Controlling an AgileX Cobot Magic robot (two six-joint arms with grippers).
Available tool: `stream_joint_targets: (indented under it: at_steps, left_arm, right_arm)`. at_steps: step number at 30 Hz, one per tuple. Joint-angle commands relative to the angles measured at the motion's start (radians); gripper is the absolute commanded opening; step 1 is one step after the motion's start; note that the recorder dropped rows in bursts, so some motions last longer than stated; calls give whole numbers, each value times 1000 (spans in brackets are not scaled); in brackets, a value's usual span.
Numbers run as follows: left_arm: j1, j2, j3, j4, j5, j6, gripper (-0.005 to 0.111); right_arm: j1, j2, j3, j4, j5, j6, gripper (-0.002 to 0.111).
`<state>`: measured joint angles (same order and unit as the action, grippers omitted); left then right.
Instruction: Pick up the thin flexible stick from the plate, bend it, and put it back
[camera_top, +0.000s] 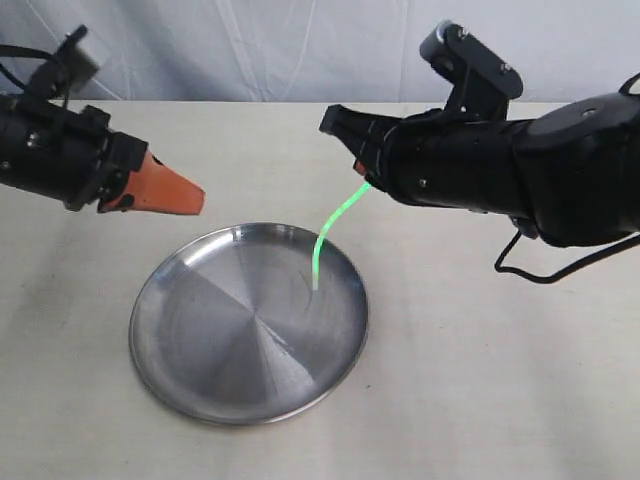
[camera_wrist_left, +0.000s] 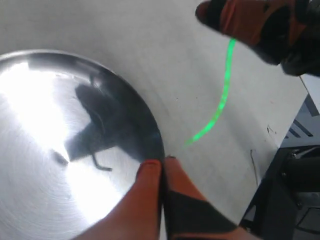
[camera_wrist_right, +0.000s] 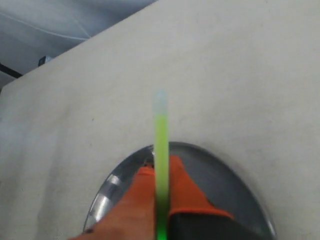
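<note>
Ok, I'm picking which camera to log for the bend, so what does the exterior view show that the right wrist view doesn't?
Only the exterior view shows the left pincer, shut, empty and clear of the plate. It also shows the plate's full rim and the green stick curving down toward the plate. Only the right wrist view shows the grip itself: the right pincer with its orange fingers closed on either side of the stick. Both views show the stick, part of the plate and the pale table.

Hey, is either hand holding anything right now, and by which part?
The right hand pinches the green stick near one end; the rest curves down toward the plate. The left hand, closed, holds nothing.
</note>
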<state>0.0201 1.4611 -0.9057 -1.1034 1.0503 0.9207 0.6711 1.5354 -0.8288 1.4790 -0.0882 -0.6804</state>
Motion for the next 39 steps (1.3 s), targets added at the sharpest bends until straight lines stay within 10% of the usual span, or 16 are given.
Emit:
stream_joint_targets:
  at_steps: [1,7,17,21,26,32,39]
  left_arm:
    - [33,-95,-5,6,5,-2,0]
    - [35,-179,-5,14,7,-2,0]
    - [35,-240,-5,165,-23,-92,0]
    - [35,-247,-5,200,-27,-95,0]
    - [35,-275,-5,205,-44,-52,0]
    - [35,-427,70,-37,-154,100,0]
    - [35,-704,265,-260,-462,178,0]
  right_arm:
    - [3,66,-33,-8,68,4,-1]
    - [63,182,-175,-41,94,1,0]
    - [75,264,-276,-102,194,0,41]
    - [73,232,-276,-118,205,0,37]
    - [73,99,-263,-312,192,0,-1]
    - [38,-121,-177,-714,373,65,-1]
    - [-55,-310,-57,-1360,648,650,-1]
